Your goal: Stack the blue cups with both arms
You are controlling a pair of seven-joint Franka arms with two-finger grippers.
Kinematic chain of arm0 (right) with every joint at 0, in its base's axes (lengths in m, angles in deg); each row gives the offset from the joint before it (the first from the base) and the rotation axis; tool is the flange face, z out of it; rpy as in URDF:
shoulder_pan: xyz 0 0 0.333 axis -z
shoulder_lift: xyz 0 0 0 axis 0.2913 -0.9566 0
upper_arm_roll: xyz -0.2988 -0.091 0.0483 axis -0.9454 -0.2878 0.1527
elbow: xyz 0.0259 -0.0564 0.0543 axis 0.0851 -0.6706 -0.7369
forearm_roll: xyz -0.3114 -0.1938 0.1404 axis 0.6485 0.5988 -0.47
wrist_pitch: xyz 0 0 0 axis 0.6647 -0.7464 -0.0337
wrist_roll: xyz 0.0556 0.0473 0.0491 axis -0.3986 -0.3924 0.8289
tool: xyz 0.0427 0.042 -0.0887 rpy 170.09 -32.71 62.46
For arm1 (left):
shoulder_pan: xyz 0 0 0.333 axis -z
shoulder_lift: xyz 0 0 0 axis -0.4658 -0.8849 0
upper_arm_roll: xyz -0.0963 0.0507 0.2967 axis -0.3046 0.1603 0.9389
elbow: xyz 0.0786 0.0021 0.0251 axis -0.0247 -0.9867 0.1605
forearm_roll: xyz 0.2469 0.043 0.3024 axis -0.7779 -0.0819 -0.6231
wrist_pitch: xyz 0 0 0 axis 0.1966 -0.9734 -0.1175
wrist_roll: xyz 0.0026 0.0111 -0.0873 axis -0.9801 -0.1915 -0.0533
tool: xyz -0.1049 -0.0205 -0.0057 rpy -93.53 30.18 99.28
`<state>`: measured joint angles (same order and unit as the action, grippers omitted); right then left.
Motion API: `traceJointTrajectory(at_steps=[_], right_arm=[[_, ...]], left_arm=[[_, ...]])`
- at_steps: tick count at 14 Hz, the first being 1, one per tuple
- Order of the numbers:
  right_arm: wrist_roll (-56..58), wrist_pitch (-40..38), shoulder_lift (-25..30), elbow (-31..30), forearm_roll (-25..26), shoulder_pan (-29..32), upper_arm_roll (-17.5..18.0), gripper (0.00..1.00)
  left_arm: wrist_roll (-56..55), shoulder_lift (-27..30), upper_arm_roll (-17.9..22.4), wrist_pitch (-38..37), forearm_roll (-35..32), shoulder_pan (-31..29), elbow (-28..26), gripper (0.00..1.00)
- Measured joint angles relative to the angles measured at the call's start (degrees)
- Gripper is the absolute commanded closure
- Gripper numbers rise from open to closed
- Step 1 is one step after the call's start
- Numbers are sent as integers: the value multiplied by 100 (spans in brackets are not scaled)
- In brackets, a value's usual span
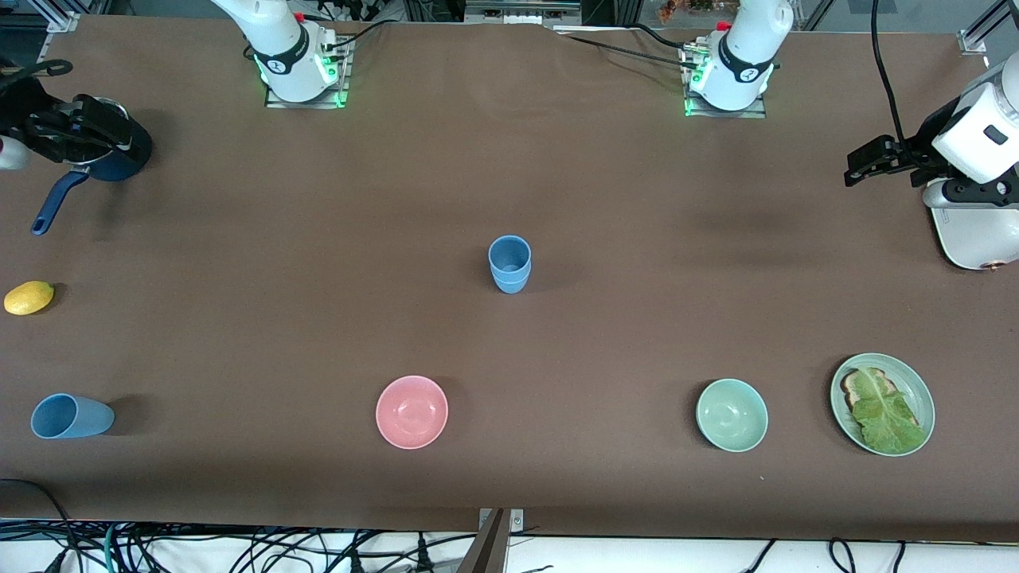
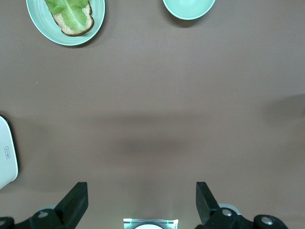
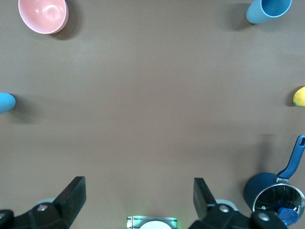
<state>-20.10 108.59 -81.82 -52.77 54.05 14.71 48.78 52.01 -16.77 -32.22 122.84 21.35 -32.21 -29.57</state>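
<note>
At the middle of the brown table (image 1: pixel 605 199) stands a stack of blue cups (image 1: pixel 509 263): light-blue matte tumblers, upright, one nested in another, the rim of the lower one showing as a band under the upper one. A third blue cup (image 1: pixel 70 416) stands upright near the table's front edge at the right arm's end, mouth facing up; the right wrist view shows it too (image 3: pixel 268 10), tapering to a narrower base.

Containers:
- pink bowl (image 1: pixel 411 411), nothing in it, nearer the front camera than the stack.
- green bowl (image 1: pixel 732 415), nothing in it, toward the left arm's end.
- green plate (image 1: pixel 915 390) beside the green bowl, carrying a slice of toast (image 1: pixel 853 388) with a lettuce leaf (image 1: pixel 888 418) laid over it.
- navy pot (image 1: pixel 119 155) with a long handle, at the right arm's end; small blue object inside, unclear what.

A lemon (image 1: pixel 29 298) lies between pot and third cup. A white toaster (image 1: pixel 975 231) sits at the left arm's end.

Left hand (image 2: pixel 142 202): fingers spread wide, holding nothing, over bare table. Right hand (image 3: pixel 139 199): fingers spread wide, holding nothing, over the pot's end of the table.
</note>
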Motion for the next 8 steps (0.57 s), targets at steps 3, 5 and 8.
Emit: traceJointTrajectory(at_steps=[3,5,8], right_arm=[[0,2,-38,-8,0,0,4,0],[0,2,-38,-8,0,0,15,0],[0,2,-39,-8,0,0,17,0]], left_arm=[[0,0,0,-1,0,0,0,0],[0,-1,0,-2,0,0,0,0],[0,-2,0,-3,0,0,0,0]])
